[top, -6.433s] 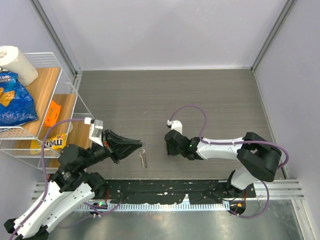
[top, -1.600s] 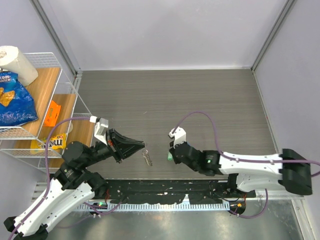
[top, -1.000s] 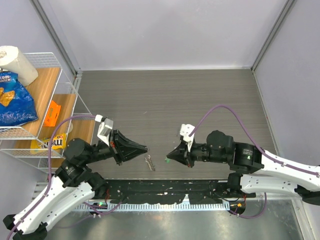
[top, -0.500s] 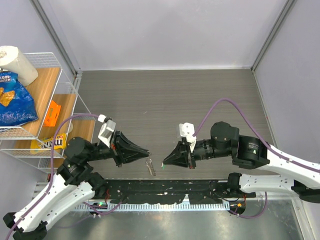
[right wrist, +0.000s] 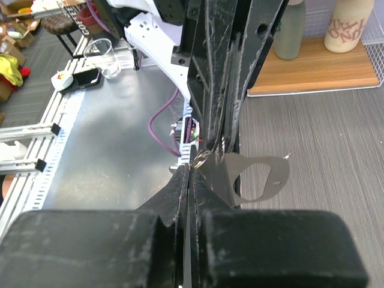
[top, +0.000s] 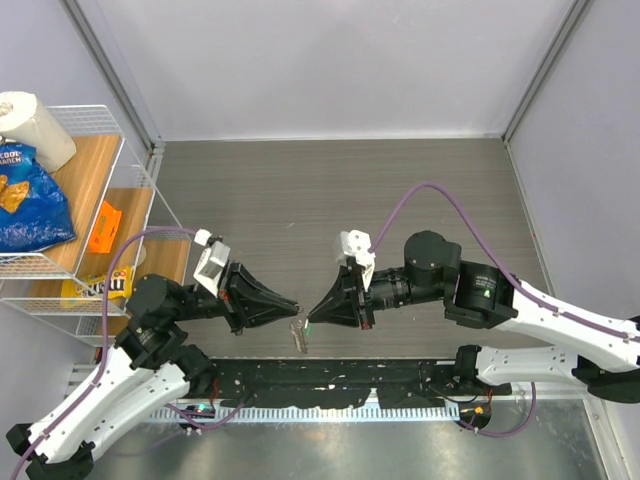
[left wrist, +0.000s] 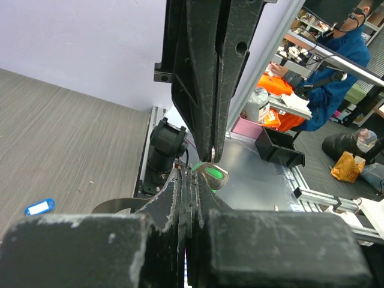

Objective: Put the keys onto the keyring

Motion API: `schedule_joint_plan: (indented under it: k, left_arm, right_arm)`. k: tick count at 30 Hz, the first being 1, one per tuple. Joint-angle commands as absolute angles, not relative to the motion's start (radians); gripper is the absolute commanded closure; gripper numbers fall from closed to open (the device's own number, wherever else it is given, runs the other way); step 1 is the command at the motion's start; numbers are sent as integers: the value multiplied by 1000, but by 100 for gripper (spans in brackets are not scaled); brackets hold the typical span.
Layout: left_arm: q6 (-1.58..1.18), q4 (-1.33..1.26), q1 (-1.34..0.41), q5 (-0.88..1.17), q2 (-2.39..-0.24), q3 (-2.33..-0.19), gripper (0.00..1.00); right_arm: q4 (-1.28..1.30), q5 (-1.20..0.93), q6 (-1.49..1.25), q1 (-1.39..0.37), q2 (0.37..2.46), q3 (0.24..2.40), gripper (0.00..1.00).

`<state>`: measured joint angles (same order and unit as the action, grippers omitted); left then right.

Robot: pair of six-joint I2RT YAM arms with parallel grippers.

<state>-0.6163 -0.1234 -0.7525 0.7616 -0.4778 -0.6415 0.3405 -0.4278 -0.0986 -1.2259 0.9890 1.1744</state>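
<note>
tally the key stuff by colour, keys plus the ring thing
green-headed key: 1
blue-tagged key: 1
keyring with grey-beige strap: 1
total: 3

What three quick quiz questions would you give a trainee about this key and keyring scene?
1. Fill in: the left claw is shut on the ____.
2. The green-headed key is held by: A the left claw, B the right claw, C nothing.
3. True or false: the blue-tagged key lies on the table.
Key: 1 keyring; 2 B; 3 true.
</note>
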Motion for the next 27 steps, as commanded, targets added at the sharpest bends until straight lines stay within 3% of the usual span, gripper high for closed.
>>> schedule_joint_plan:
  k: [1,27]
  left_arm:
    - [-600,-196,-753,781,-477,-669,100]
    - [-551,-146,-753,750,-437,-675,100]
  right_arm:
    - [235,-476,-159,-1204,1008,1232,95]
    - [184,-517,-264,-1189,1012,1184,95]
